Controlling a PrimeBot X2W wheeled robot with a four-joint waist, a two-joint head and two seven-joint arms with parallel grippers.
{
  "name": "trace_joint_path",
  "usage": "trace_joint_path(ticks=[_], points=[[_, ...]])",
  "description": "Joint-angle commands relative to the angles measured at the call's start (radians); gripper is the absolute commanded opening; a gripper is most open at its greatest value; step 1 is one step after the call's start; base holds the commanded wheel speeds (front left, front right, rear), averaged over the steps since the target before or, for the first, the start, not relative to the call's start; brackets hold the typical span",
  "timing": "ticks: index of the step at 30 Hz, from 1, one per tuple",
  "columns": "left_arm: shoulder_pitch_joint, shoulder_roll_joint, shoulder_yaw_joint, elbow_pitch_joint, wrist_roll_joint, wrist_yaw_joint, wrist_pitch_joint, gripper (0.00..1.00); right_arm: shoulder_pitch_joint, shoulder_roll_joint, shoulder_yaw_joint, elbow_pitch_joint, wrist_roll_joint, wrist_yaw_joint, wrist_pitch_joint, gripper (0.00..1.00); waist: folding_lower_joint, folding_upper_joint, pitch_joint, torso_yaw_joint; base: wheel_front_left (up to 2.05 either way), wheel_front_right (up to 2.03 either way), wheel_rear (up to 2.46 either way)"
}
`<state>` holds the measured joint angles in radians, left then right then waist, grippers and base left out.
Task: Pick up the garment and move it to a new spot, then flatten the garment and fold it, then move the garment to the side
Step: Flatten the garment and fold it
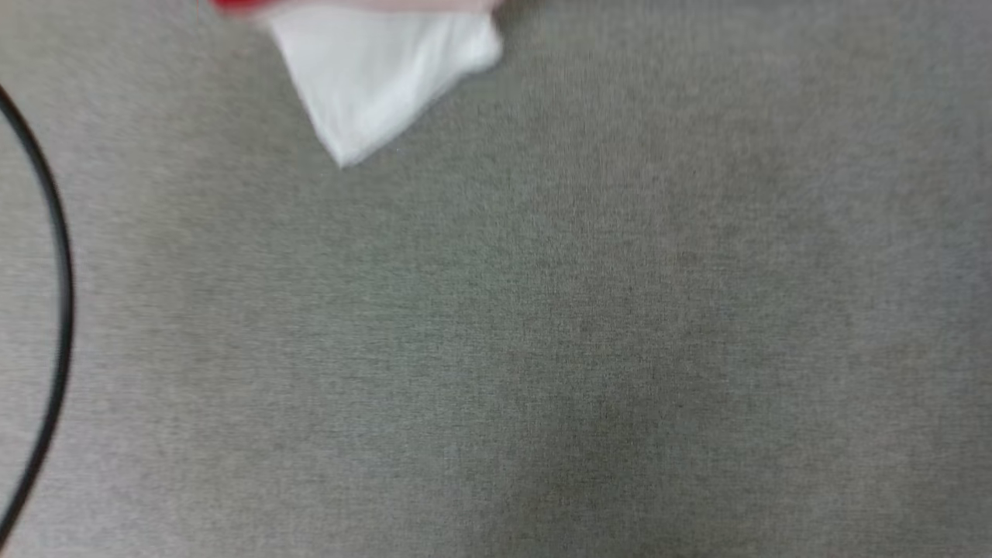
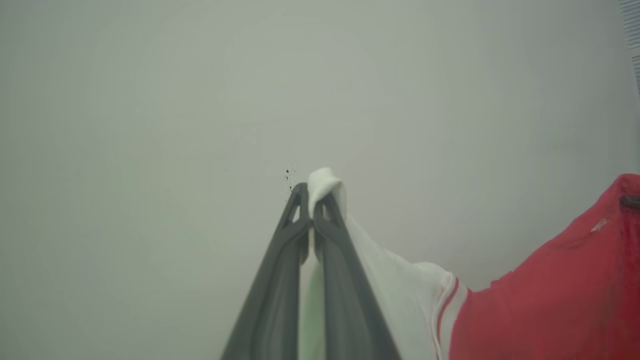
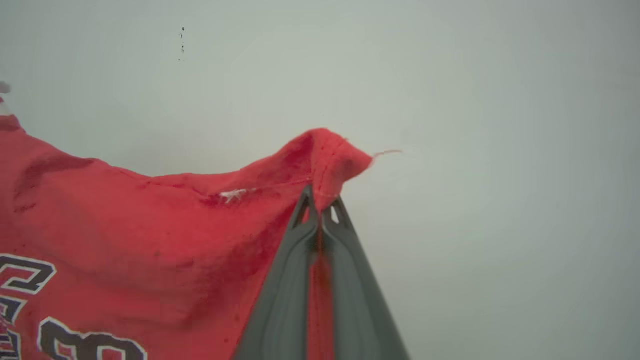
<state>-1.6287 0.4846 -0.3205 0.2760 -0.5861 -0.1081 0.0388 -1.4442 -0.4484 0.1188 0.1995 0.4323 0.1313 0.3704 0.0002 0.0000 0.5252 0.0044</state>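
The garment hangs lifted in the air against a pale wall. In the left wrist view my left gripper (image 2: 313, 202) is shut on a tip of its white sleeve (image 2: 400, 285), and the red body (image 2: 560, 285) with striped trim sags off to the right. My right gripper (image 3: 320, 205) is shut on a red hem corner of the garment (image 3: 150, 230); black white-outlined lettering shows at the lower left. In the head view a white sleeve of the garment (image 1: 380, 70) dangles from the top edge over grey fabric, with a sliver of red beside it.
A grey woven surface (image 1: 542, 349) spreads across the head view. A black cable (image 1: 62, 310) curves along its left edge. A plain pale wall (image 2: 200, 100) lies beyond both grippers.
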Motion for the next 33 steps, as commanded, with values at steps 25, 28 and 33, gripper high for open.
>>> trace_joint_path(ticks=[25,28,33], points=[[0.073,0.062,-0.190,0.295,-0.164,-0.021,-0.237,0.00,-0.135,0.009,0.344,0.518,0.103,-0.001,-0.299,0.00,-0.0002,0.0000,0.117,0.002,0.00,0.00,0.00],[0.189,0.083,-0.203,0.269,-0.189,-0.021,-0.259,0.00,-0.043,-0.005,0.393,0.495,0.149,-0.001,-0.321,0.00,-0.0002,0.0000,0.085,0.000,0.00,0.00,0.00],[0.401,0.124,-0.197,0.195,-0.218,-0.012,-0.285,0.00,0.130,-0.052,0.451,0.432,0.224,-0.001,-0.350,0.00,-0.0002,0.0000,0.020,0.000,0.00,0.00,0.00]])
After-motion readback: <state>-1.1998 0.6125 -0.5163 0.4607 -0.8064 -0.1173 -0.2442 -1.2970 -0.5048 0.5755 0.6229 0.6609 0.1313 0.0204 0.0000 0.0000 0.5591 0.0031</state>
